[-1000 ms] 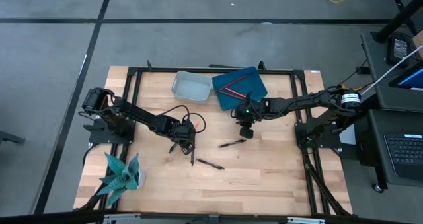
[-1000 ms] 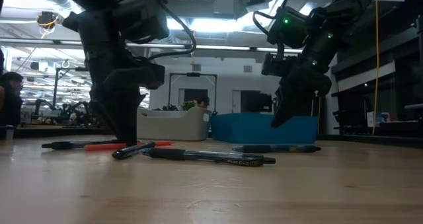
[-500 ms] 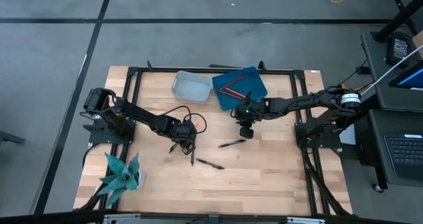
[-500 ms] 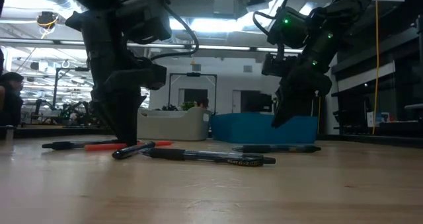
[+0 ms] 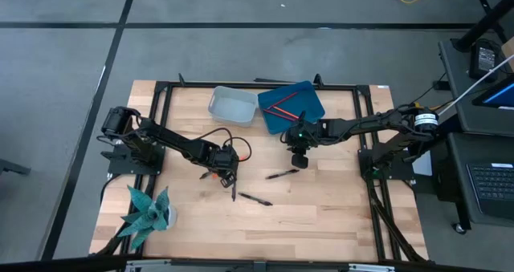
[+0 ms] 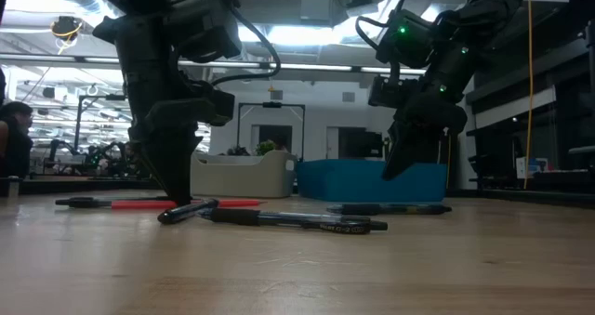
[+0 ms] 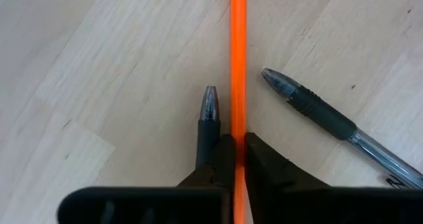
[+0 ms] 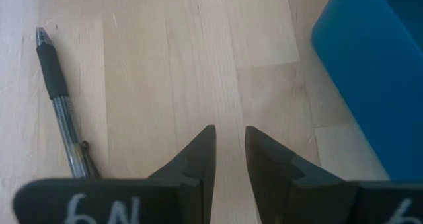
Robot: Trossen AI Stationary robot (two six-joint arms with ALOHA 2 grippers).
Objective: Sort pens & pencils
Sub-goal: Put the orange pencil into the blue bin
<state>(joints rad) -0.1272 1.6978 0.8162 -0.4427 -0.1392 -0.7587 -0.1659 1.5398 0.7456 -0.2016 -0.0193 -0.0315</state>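
Wooden table (image 5: pixel 321 216) seen from above, black frame around it. Grey tray (image 5: pixel 233 106) at 12 o'clock, blue tray (image 5: pixel 309 110) just beside it, two red pencils (image 5: pixel 280 108) inside. Left gripper (image 5: pixel 222 172) down at table centre-left. Right gripper (image 5: pixel 299 157) near blue tray's edge. Two black pens (image 5: pixel 283 174) near centre. Teal plant (image 5: pixel 148 212) at 8 o'clock.

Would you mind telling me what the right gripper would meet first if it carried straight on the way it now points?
Most likely the bare wooden table: the right gripper points down at it, with the pen and blue bin off to either side.
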